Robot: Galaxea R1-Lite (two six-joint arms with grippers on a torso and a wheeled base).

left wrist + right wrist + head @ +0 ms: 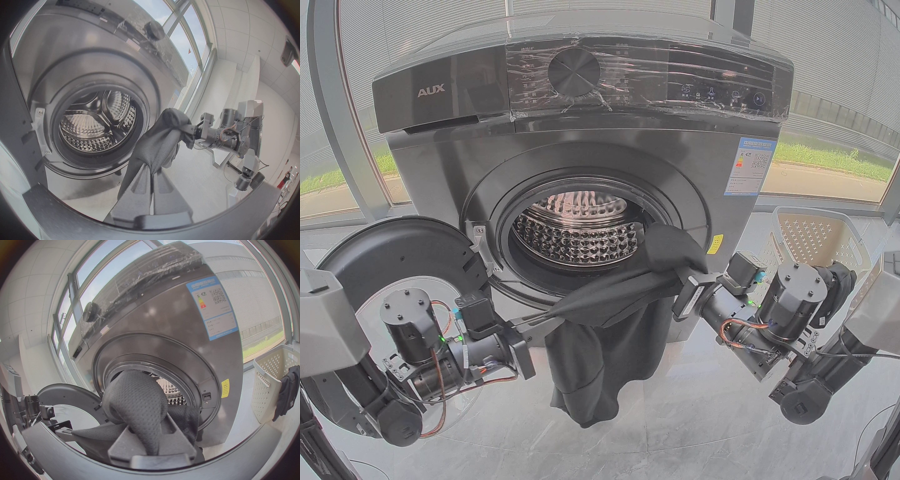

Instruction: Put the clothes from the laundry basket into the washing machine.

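Left tool (552, 317) and right tool (679, 275) clamp black garment (600, 362) stretched before washing machine (456, 169).

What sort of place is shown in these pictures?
Probably a laundry corner in a glass-walled room: an open washing machine, a laundry basket beside it, tall windows behind. The left gripper and right gripper hold a dark garment at the opening.
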